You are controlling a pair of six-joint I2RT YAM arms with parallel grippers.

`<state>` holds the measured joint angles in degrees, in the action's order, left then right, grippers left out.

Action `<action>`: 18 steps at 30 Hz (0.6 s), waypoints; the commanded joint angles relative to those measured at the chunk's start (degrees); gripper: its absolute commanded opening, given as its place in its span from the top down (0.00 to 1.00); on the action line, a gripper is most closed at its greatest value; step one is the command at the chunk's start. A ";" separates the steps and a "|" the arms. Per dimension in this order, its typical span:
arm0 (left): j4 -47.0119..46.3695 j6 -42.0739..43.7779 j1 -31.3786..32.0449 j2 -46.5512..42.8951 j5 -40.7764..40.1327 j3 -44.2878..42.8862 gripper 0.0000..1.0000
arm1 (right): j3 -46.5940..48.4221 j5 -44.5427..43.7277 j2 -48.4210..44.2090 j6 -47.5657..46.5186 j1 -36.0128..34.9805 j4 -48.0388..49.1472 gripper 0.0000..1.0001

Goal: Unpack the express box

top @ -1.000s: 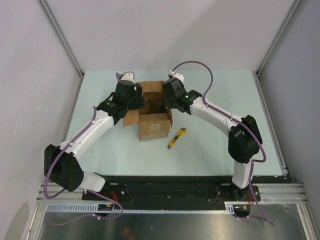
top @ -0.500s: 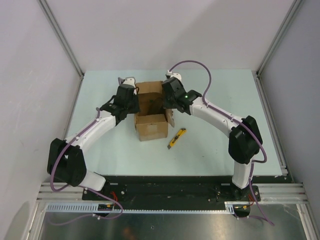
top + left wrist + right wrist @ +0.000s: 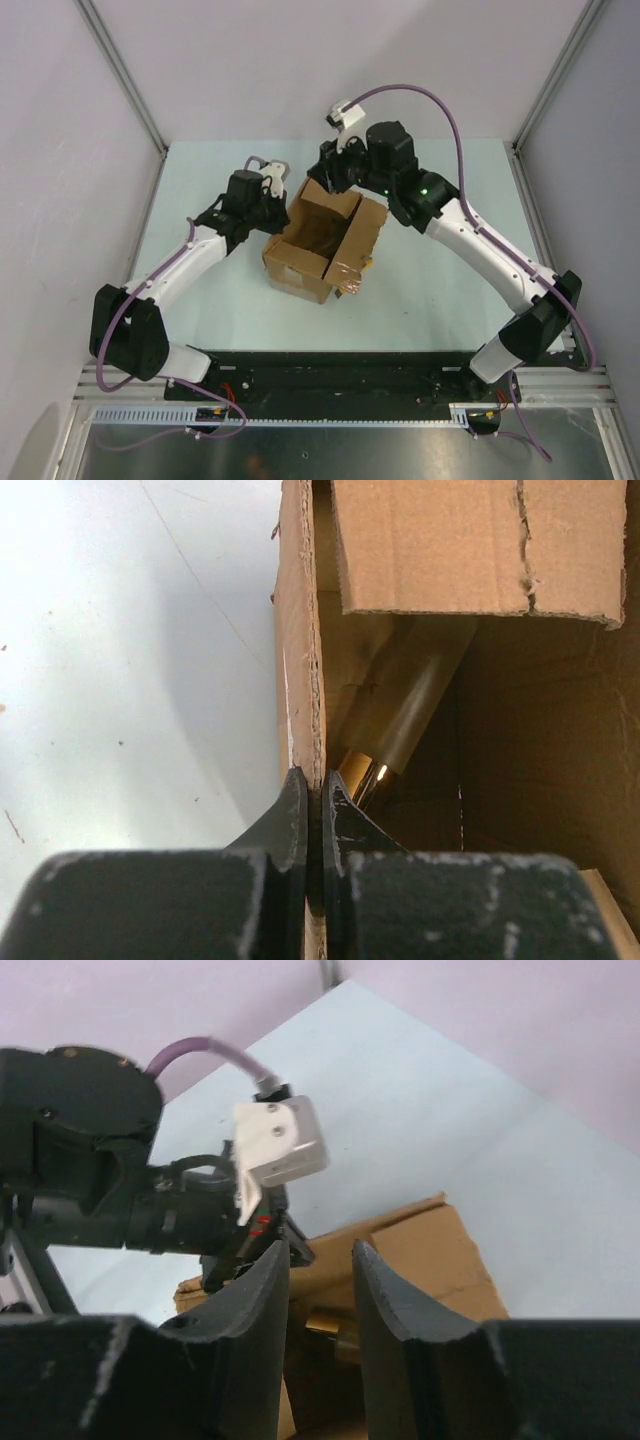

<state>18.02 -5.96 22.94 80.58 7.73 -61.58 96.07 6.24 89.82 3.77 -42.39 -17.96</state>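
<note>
From above, the express box (image 3: 318, 252) sits near the middle of the pale green table (image 3: 420, 300), turned at an angle to its edges, with its top open and its flaps spread. The left gripper (image 3: 278, 196) reaches in from the left and meets the box's left rim. The right gripper (image 3: 333, 180) hangs over the far rim from the right, and its purple cable (image 3: 440, 100) arches above the arm. The two wrists crowd the box on its left and far sides. The near and right sides are free.

In the left wrist view, both fingers are pinched tight on the upright edge of a cardboard wall, one pad (image 3: 290, 810) outside and the other inside. Within the box a tan cylinder (image 3: 415, 705) leans at a slant in shadow. A torn-edged flap (image 3: 470, 545) overhangs the opening and hides its upper end.

In the right wrist view, the fingers (image 3: 262, 1295) stand apart, pressing on nothing. The box's rim and dark interior show through the gap below them. The left arm's black wrist and its white camera block (image 3: 282, 1145) lie straight across the way, right at the box's edge.
</note>
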 commanded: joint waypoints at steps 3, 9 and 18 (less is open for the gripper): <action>-4.84 2.79 -0.88 -3.14 5.90 -0.82 1.00 | -4.48 8.88 4.49 -8.25 -0.76 -1.22 0.68; -4.84 2.18 -1.67 -2.53 5.55 -0.47 1.00 | -9.76 8.35 6.85 -7.99 -1.20 1.87 0.71; -5.01 2.26 -2.20 -1.56 6.77 -0.64 1.00 | -9.50 0.37 11.78 -6.76 -1.47 5.91 0.71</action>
<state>18.13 -4.86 21.45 80.60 10.61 -61.32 85.38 11.90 100.64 -3.05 -43.44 -17.04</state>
